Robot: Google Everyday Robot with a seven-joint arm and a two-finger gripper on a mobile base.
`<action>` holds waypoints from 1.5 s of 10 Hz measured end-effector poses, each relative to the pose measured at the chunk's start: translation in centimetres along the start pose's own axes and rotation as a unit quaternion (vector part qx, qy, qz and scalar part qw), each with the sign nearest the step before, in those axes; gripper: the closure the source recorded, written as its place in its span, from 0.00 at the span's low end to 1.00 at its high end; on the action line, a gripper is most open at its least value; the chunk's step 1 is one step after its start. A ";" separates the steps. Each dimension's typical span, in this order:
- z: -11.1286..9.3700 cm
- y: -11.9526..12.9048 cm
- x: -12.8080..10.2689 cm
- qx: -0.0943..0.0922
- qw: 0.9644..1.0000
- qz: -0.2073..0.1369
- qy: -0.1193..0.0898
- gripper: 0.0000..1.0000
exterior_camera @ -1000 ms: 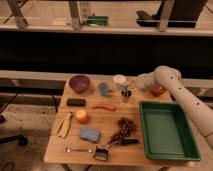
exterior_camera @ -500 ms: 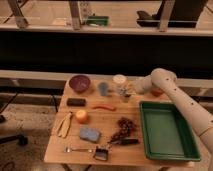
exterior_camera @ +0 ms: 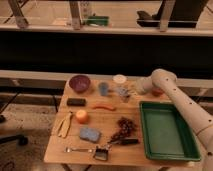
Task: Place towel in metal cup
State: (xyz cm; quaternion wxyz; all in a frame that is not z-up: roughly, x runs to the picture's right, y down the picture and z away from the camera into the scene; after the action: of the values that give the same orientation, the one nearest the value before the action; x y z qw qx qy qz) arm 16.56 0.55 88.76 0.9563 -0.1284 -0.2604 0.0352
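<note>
The metal cup is a small grey-blue cup standing at the back middle of the wooden table. A pale white item, which may be the towel, sits just right of it at the back edge. My gripper hangs low over the table, right of the cup and just in front of the white item. The white arm reaches in from the right. I cannot make out anything held in the gripper.
A purple bowl is at the back left and a red item sits behind the arm. A green tray fills the right side. In front lie a black block, carrot, orange, banana, blue sponge, grapes, fork and brush.
The arm's bend has shifted slightly left. The gripper stays low by the white item and the cup. The objects on the table have not moved.
</note>
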 end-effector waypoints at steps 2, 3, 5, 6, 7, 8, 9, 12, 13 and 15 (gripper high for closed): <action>-0.1 0.0 0.4 -0.001 1.000 0.001 0.005 0.98; 0.0 -0.1 0.3 -0.002 1.000 -0.002 0.005 0.90; 0.2 -0.2 0.0 -0.006 1.000 -0.008 0.006 0.70; 0.1 -0.3 0.2 -0.007 1.000 -0.007 0.007 0.60; 0.1 -0.3 0.3 -0.008 1.000 -0.007 0.009 0.50; 0.2 -0.3 0.4 -0.008 1.000 -0.005 0.011 0.40; 0.3 -0.4 0.4 -0.009 1.000 -0.004 0.012 0.32; 0.3 -0.6 0.6 -0.007 1.000 0.001 0.018 0.20; 0.3 -0.6 0.7 -0.005 1.000 0.003 0.019 0.20; -0.1 -0.7 0.7 -0.001 1.000 0.005 0.019 0.20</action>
State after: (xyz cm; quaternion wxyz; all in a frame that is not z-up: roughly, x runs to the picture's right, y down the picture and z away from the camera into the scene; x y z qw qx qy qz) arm 17.23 -0.10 89.18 0.9608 -0.1312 -0.2413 0.0369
